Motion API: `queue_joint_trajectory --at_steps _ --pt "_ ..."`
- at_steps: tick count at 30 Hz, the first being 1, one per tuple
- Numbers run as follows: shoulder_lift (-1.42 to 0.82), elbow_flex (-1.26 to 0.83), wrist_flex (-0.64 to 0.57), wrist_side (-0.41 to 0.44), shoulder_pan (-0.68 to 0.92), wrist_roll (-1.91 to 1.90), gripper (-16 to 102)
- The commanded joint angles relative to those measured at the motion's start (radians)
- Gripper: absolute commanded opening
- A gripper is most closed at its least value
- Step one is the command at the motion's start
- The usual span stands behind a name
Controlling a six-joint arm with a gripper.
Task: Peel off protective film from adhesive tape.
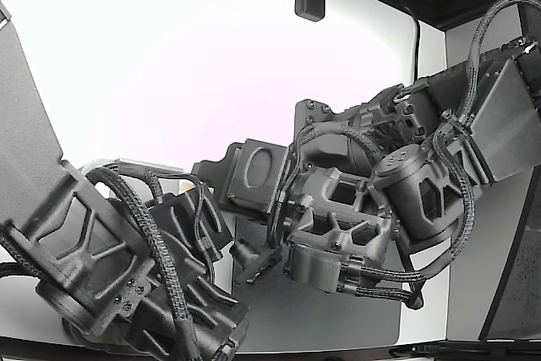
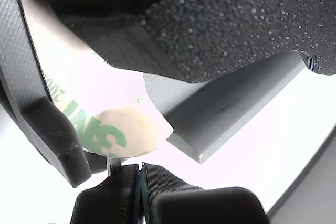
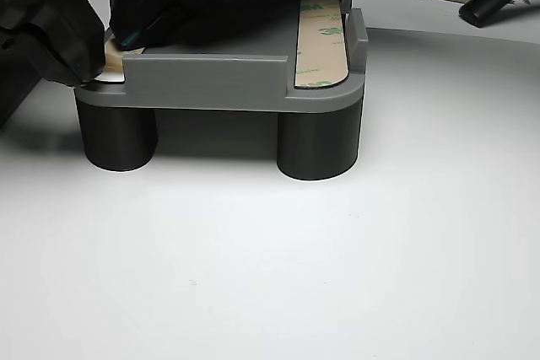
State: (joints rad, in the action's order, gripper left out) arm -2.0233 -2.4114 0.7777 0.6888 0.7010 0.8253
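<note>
At the jig's [image 3: 219, 82] corner nearest the table's near-left edge in the other view, our gripper [image 2: 139, 179] has its tips together just beside the film's [image 2: 123, 129] rounded end, w/ the strip's long axis running away from them.

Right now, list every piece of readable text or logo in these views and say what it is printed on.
"3M" in green, on the liner of the tape strip lying in the grey fixture, other view.
"3M" in large green letters, seen at an angle, on the rounded liner end in the wrist view.
Small green characters beside it, roughly "200", cut off and not surely readable.
Exterior view: no text visible.
</note>
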Motion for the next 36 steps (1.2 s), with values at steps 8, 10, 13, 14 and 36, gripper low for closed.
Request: queue_joint_trajectory --at_steps 8,10,13,14,36 --pt "-0.021 0.023 -0.012 0.012 -0.008 0.008 -11" --pt "-0.021 0.025 -0.012 0.012 -0.008 0.008 -11" --pt "-0.021 0.028 -0.008 0.011 -0.006 0.008 -11" --pt "-0.021 0.031 -0.006 0.011 -0.006 0.009 -11" --pt "-0.002 0.046 -0.017 0.011 0.009 -0.002 -11"
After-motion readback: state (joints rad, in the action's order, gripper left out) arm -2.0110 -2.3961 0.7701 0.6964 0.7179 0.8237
